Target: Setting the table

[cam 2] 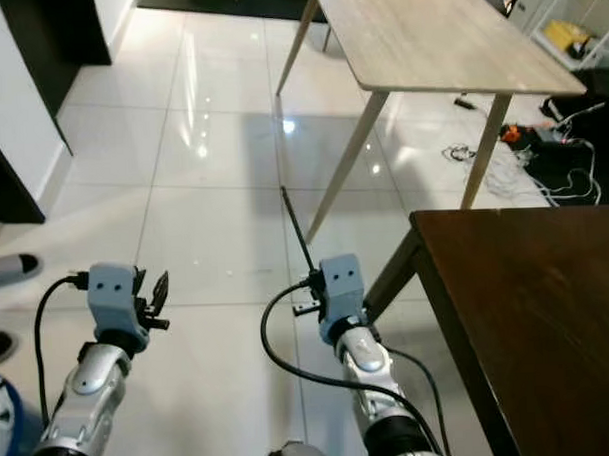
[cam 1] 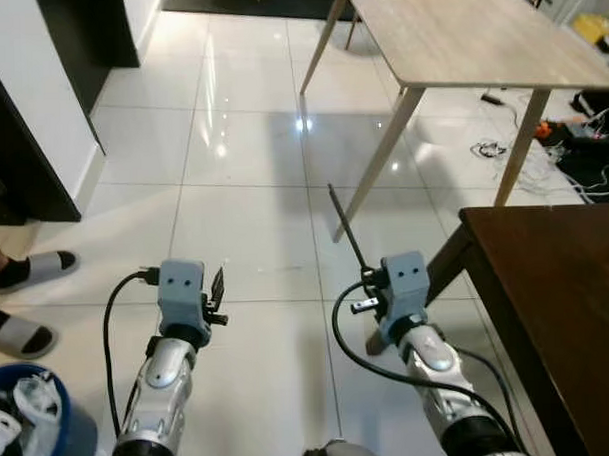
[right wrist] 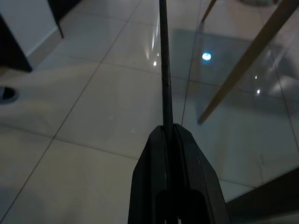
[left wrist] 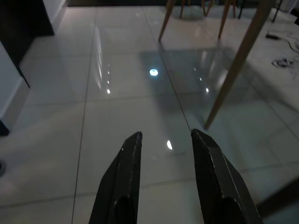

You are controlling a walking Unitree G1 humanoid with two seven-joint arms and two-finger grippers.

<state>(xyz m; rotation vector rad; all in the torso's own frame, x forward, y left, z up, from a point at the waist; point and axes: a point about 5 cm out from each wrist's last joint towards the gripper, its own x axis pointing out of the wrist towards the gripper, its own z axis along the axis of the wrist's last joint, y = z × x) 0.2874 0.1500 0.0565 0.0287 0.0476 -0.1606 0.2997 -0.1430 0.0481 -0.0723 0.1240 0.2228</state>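
Right tool [cam 1: 364, 282] of yours is clenched on a thin dark stick [cam 1: 346, 230], which juts up over the floor, beside the dark bench's [cam 1: 567, 299] near corner. Left tool [left wrist: 163, 140] hangs released.

Head pair: we look forward and down from above both arms | shared: white tiled floor [cam 1: 243, 190], light wooden table [cam 1: 458, 33], dark table [cam 2: 528, 310] | wrist views: we sit low, close behind each gripper's fingers, facing that floor and the light table's legs [left wrist: 233, 65].
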